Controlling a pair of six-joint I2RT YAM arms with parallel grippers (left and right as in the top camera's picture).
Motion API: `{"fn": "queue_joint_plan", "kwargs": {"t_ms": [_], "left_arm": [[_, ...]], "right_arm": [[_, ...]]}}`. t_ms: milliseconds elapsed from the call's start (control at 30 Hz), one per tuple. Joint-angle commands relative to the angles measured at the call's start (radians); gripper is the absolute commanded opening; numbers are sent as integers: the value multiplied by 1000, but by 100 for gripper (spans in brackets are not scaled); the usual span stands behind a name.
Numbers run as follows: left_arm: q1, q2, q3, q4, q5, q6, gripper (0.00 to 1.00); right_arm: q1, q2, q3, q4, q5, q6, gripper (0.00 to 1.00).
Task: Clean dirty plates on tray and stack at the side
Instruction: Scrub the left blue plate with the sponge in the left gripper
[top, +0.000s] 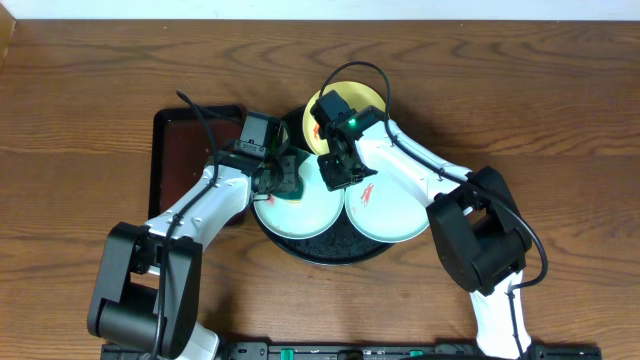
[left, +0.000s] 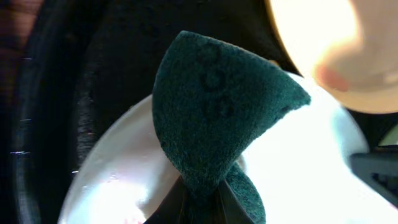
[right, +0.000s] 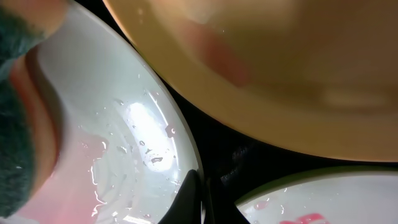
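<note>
Nearest, on the black tray (top: 320, 258): a wet mint-white plate (top: 300, 215) at 8 o'clock w/ a pinkish film, and a second mint-white plate (top: 392, 215) at 4 o'clock w/ its red smear (top: 368, 193) unwiped. L gripper (left: 199, 204) pinches a folded green sponge (left: 211, 112) over the 8 o'clock plate. R gripper (top: 335, 172) sits at that plate's inner rim; fingers shut. Farther, the yellow plate (top: 362, 98) at 12 o'clock has a faint red patch (left: 333, 78).

Risks: the plates nearly touch, so a hard scrub prob. skids the wet one into its neighbours. The grippers are close — arms could clash. The sponge is held by a small fold — it may slip out.
</note>
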Motion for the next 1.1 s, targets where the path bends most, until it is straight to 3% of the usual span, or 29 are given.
{"fn": "queue_joint_plan", "kwargs": {"t_ms": [0,200,500,633,833,1067], "left_arm": [[6,14,-9,-32,-178,76,8],[8,14,-9,-38,-315,206,7],[7,-50,-2,-31,-436,219,7],[6,-142,-2,-38,-307,218,8],[6,-211,-2,-52,124,140,7],[6,-141,-39,-101,137,23,7]], "right_arm": [[-18,21,-9,-11,44,-12,1],[-18,21,-9,-13,44,-12,1],[-23,21,-9,-19,45,-12,1],[-27,21,-9,-19,44,-12,1],[-27,21,-9,-3,44,-12,1],[-27,21,-9,0,44,-12,1]]}}
